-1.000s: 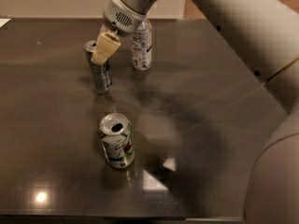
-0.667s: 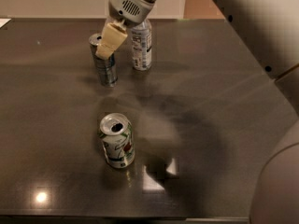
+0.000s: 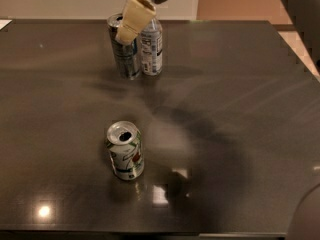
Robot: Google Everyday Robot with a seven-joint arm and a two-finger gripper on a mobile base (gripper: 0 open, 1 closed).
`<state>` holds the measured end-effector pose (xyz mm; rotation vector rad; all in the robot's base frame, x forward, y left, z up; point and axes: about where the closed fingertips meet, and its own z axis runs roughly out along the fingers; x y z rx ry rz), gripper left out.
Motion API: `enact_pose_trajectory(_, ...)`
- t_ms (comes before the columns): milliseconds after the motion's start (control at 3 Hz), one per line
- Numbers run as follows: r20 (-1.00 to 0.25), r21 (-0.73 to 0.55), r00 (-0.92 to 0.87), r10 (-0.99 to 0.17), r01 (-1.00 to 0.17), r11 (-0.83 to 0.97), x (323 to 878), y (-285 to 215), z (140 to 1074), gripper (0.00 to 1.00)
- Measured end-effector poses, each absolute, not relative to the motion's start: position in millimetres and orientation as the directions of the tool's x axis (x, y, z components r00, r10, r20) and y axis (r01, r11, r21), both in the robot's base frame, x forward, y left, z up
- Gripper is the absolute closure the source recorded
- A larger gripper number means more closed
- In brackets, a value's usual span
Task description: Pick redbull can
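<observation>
— What has moved since a moment ago?

— The redbull can (image 3: 125, 59) has shifted up and to the right in the frame, and the gripper (image 3: 123, 30) has gone with it. The can stood apart from the bottle (image 3: 151, 49) before. Now the two only look side by side in the frame: the can is held up in the air, nearer the camera.

— Where is the can exactly?

— In the upper middle of the frame, a little left of centre. It leans slightly, with its top towards the left. Its base is clear of the table.

— And the gripper?

— It comes down from the top edge of the frame and pinches the can near its top. One cream finger (image 3: 134, 18) lies slanted across the near side of the can, with its tip pressed against the metal. The other finger is hidden behind the can.

— What else is around?

— The bottle stands upright just to the right of the can in the frame, in the same place as before. A white can (image 3: 126, 151) with green and red marks sits well below them, left of centre, upright with its top open. It has not moved either. The dark table shows bright glints of light near the bottom of the frame.
</observation>
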<state>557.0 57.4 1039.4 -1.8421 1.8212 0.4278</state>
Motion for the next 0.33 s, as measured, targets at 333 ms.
enact_pose_trajectory(333, -0.556, -0.135, 0.051, -0.830, -0.990, 0.030, 557.0, 57.4, 1039.4, 1.00)
